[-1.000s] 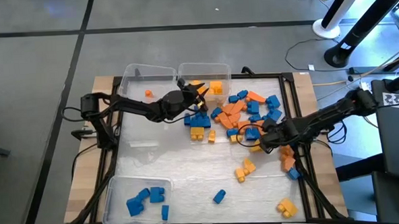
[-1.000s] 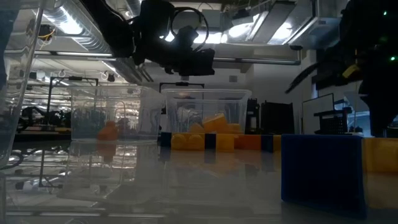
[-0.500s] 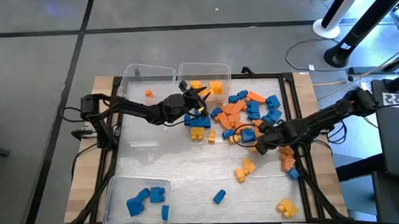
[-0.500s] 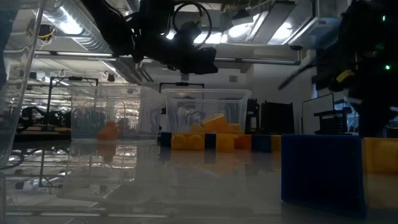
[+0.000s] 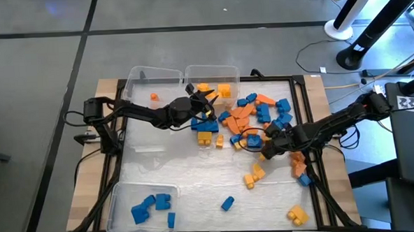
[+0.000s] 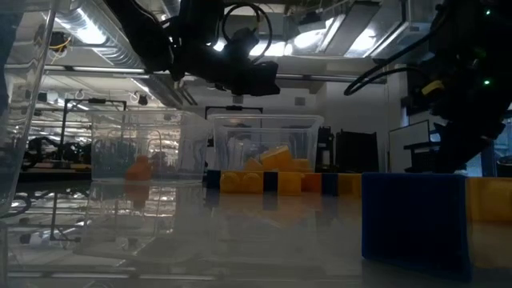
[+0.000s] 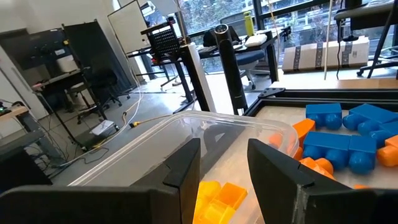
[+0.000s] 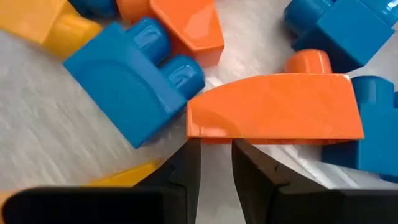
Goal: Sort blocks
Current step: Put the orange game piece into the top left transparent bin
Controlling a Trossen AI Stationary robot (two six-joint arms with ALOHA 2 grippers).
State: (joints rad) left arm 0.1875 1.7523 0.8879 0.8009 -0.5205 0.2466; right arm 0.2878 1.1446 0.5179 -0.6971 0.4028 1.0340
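Since a moment ago the right gripper (image 5: 264, 150) has slid a little to the left at the pile's edge and sits about as high over the table, while the left arm barely shifts. At left, the left gripper (image 5: 207, 98) hovers at the rim of the clear bin (image 5: 231, 74) holding yellow blocks (image 7: 219, 198), fingers apart and empty. Rightward, the main heap of blue and orange blocks (image 5: 259, 114) lies mid-table, and the right gripper's fingers (image 8: 181, 169) stand slightly apart, empty, just before an orange block (image 8: 273, 116) beside a blue block (image 8: 134, 78).
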